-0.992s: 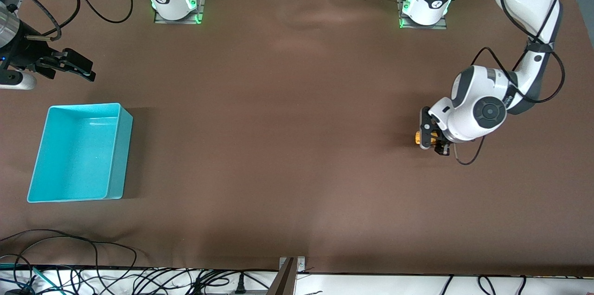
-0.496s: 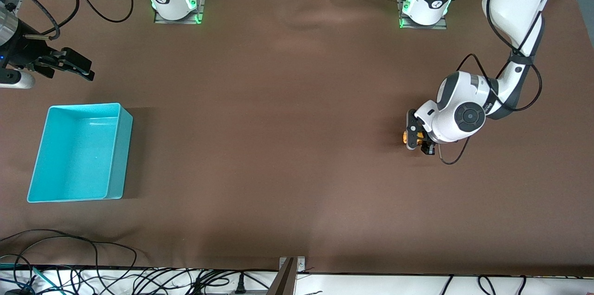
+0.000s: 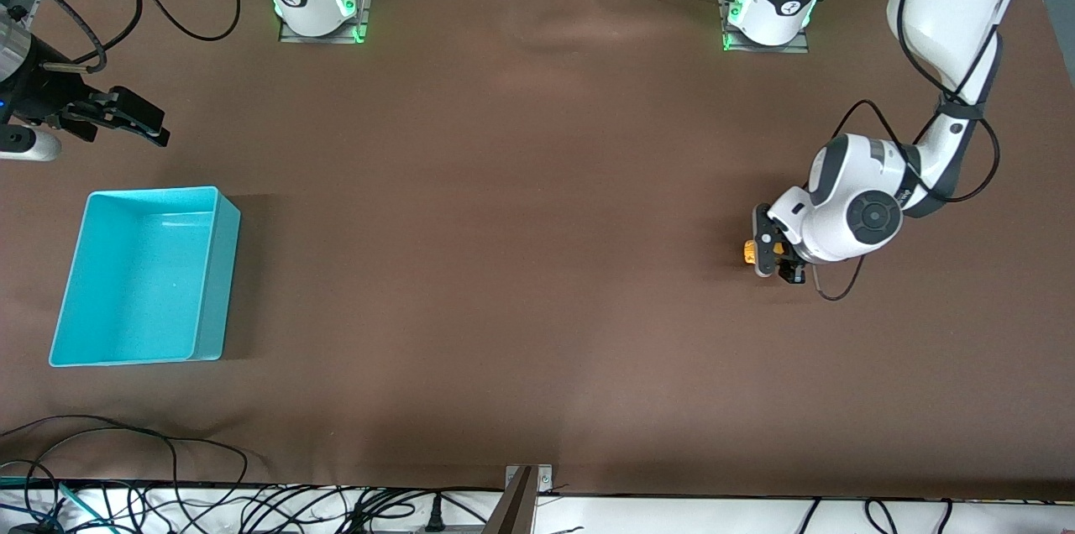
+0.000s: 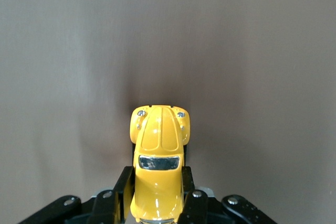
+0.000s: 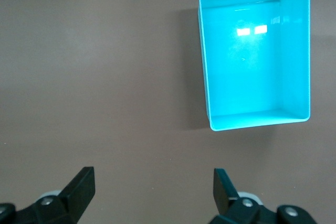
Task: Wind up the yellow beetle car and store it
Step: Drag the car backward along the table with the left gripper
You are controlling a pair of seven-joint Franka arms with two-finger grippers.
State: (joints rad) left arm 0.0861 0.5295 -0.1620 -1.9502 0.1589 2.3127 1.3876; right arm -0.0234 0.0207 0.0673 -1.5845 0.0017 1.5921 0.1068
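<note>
Shifting back toward the left arm's end of the table after a brief run toward the middle half a second earlier: left gripper [image 3: 770,252] now sitting close to where it was a second ago, low over the brown table cover [image 3: 521,206], fingers clamped on the flanks of the yellow beetle car [image 3: 750,252]. Pinching the car along its rear half in the left wrist view, black fingers [image 4: 122,187] pressed to both sides, hood and headlights poking out ahead toward bare cover. Reading the to-and-fro as pull-back strokes for winding the spring, wheels probably dragging on the cover, though wheel contact not visible from either view. Judging the wind-up step as under way and storage as not yet begun. Holding off near the table edge at the right arm's end: right gripper [image 3: 126,123], fingers [image 5: 79,186] spread wide with nothing between them, waiting and barely shifted across the three front frames. Looking down from the right wrist onto the turquoise bin [image 5: 299,51]: open-topped, rectangular, upright, nothing inside except two bright ceiling-light reflections on its floor. Sitting at the right arm's end in the front view, same turquoise bin [image 3: 206,282] well apart from the car, about half the table length between them. Expecting a long carry or a handover before any drop into the bin; car small, grip on rounded flanks possibly prone to slipping.
</note>
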